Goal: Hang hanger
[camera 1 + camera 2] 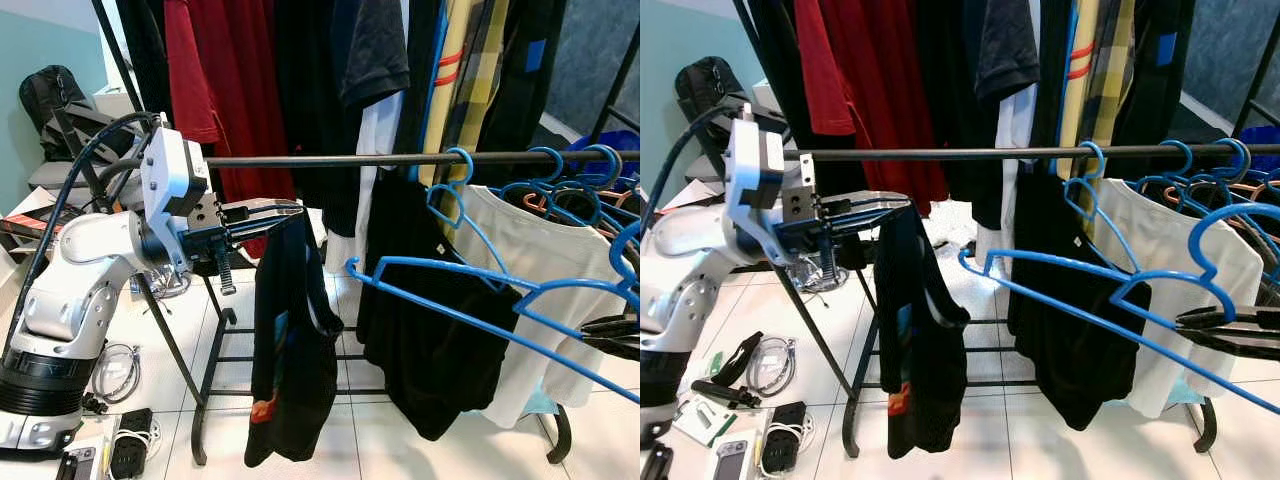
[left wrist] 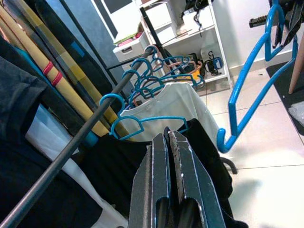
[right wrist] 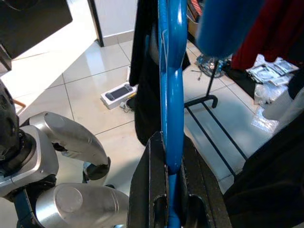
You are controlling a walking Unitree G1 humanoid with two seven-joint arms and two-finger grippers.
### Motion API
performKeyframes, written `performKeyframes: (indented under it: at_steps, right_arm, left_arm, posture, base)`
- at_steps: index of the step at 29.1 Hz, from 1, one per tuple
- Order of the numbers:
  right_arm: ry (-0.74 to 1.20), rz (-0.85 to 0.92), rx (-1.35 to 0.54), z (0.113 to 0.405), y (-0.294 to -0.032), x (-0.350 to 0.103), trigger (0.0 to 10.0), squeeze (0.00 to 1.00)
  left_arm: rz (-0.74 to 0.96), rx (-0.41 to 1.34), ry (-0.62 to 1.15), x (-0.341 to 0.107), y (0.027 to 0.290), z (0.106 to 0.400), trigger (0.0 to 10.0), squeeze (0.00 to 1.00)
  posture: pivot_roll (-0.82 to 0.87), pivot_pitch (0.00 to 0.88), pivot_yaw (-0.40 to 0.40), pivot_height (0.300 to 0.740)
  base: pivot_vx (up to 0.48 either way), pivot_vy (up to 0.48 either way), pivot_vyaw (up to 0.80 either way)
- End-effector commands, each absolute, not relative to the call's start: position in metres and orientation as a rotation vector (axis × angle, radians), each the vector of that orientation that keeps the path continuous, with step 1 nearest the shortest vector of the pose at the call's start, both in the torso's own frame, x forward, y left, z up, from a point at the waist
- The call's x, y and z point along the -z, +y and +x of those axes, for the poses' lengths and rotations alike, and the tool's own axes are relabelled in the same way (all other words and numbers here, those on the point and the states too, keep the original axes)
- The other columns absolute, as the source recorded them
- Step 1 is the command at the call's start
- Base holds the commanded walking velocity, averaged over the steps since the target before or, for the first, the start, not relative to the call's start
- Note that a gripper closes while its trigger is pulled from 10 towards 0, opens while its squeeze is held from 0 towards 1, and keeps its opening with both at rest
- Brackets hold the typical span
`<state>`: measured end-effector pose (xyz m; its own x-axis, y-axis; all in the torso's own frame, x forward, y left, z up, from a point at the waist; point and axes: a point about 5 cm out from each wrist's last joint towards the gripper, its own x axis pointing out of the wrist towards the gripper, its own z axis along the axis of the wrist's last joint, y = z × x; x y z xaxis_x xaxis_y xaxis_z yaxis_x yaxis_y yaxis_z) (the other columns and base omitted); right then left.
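My right gripper (image 1: 1185, 322) is at the right edge, shut on a large blue hanger (image 1: 450, 290). The hanger is bare and reaches left, in front of and below the black clothes rail (image 1: 300, 160). In the right wrist view its blue bar (image 3: 171, 95) runs between the fingers. My left gripper (image 1: 288, 212) is held just under the rail's left part, shut on a black garment (image 1: 290, 340) that hangs down from its fingertips. On the rail's right part hang a black shirt (image 1: 420, 300), a white shirt (image 1: 520, 260) and several blue hangers (image 1: 560, 170).
A higher row of red, black and plaid clothes (image 1: 250, 90) hangs behind the rail. The rack's black legs (image 1: 215, 400) stand on white tiles. Cables and small devices (image 1: 110, 440) lie on the floor at the left, near a black backpack (image 1: 50, 95).
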<state>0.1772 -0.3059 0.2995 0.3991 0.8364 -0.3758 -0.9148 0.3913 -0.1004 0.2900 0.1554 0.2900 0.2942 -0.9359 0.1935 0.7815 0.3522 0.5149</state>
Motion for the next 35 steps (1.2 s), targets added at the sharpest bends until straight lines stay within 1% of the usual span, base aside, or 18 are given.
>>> performKeyframes:
  at_steps: [1, 13, 35]
  right_arm:
    - [0.279, -0.311, -1.168, 0.178, -0.299, -0.298, 10.0, 0.00]
    - [0.250, -0.303, -1.176, 0.190, -0.290, -0.292, 10.0, 0.00]
    - [0.202, -0.294, -1.149, 0.195, -0.288, -0.296, 10.0, 0.00]
  left_arm:
    - [0.378, 1.171, -0.536, -0.296, 0.156, 0.289, 10.0, 0.00]
    - [0.343, 1.230, -0.575, -0.299, 0.142, 0.281, 10.0, 0.00]
    - [0.343, 1.289, -0.595, -0.305, 0.136, 0.271, 10.0, 0.00]
  posture:
    - [-0.14, 0.000, 0.072, 0.740]
    - [-0.13, 0.000, 0.062, 0.740]
    - [-0.13, 0.000, 0.061, 0.740]
  base:
    - [0.000, 0.000, 0.00]
    - [0.000, 0.000, 0.00]
    - [0.000, 0.000, 0.00]
